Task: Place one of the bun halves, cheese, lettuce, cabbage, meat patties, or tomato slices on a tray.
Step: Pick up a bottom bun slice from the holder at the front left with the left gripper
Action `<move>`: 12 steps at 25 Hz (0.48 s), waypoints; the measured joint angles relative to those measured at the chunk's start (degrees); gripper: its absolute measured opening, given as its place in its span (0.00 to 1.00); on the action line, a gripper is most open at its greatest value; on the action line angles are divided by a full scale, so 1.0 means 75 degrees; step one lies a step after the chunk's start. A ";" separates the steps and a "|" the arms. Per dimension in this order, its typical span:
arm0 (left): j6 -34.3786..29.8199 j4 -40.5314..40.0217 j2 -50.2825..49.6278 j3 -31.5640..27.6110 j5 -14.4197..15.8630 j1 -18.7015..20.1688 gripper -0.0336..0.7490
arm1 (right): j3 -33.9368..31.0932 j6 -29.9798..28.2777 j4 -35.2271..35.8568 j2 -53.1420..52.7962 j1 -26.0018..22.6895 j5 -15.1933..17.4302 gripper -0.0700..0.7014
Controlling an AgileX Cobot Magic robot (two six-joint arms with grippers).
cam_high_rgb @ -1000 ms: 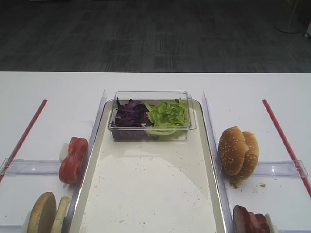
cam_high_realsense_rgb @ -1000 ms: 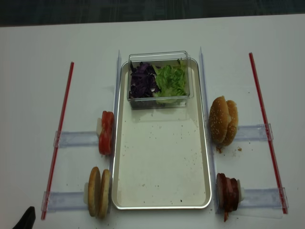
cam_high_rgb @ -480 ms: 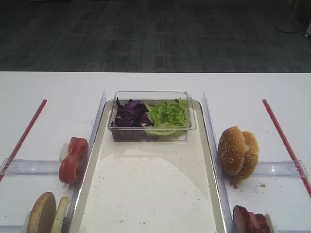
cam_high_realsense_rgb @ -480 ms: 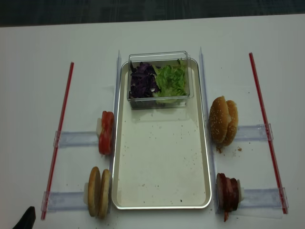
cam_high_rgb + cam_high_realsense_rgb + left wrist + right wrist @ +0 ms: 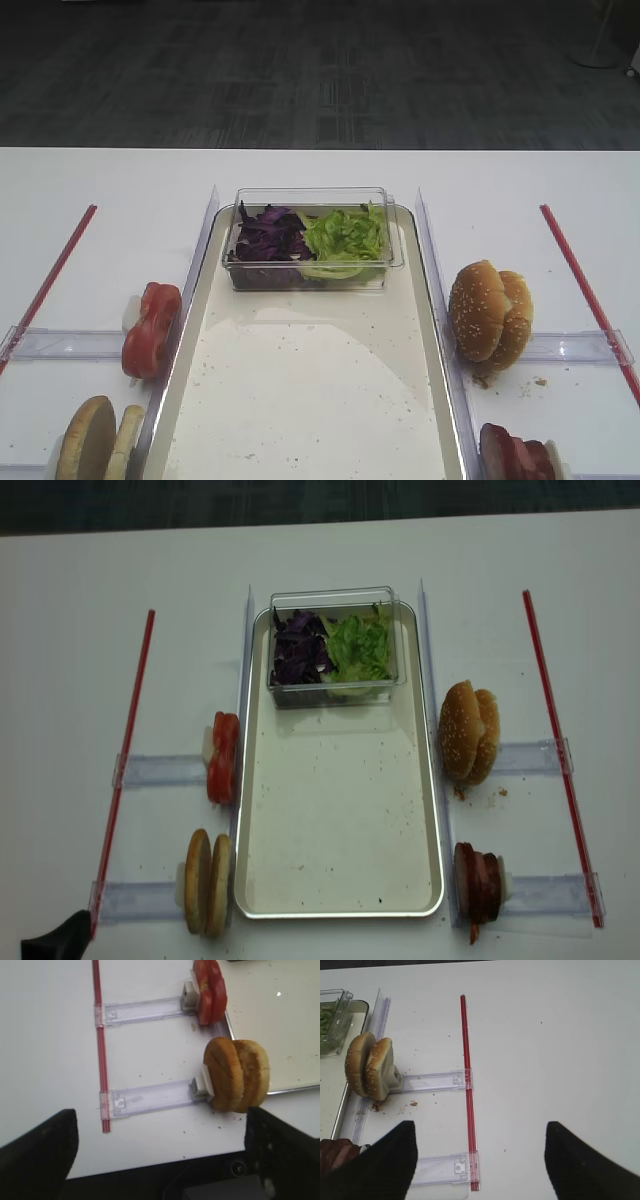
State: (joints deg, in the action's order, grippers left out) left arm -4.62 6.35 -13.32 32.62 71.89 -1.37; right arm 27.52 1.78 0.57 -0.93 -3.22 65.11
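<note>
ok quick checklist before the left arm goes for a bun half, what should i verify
1. Left gripper open: ok, fingers spread wide, nothing between them.
2. Bun halves reachable: ok, standing on edge in their holder just left of the tray.
3. Tray has bare space to set one down: ok, only crumbs below the clear box.
4. Tomato slices out of the path: ok, in their own holder farther along.
5. Right gripper out of the way: ok, open, over the table right of the sesame buns.
</note>
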 joint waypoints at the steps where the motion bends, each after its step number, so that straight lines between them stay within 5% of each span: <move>1: 0.0000 0.0126 -0.0249 0.0107 0.0035 0.0000 0.83 | 0.0000 0.0000 0.0000 0.0000 0.0000 0.0000 0.81; 12: 0.0018 0.0620 -0.2845 0.1321 0.0069 0.0000 0.83 | 0.0000 0.0000 0.0000 0.0000 0.0000 0.0000 0.81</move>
State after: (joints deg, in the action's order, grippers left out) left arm -4.49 11.00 -34.66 42.52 72.41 -1.37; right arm 27.52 1.78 0.57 -0.93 -3.22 65.11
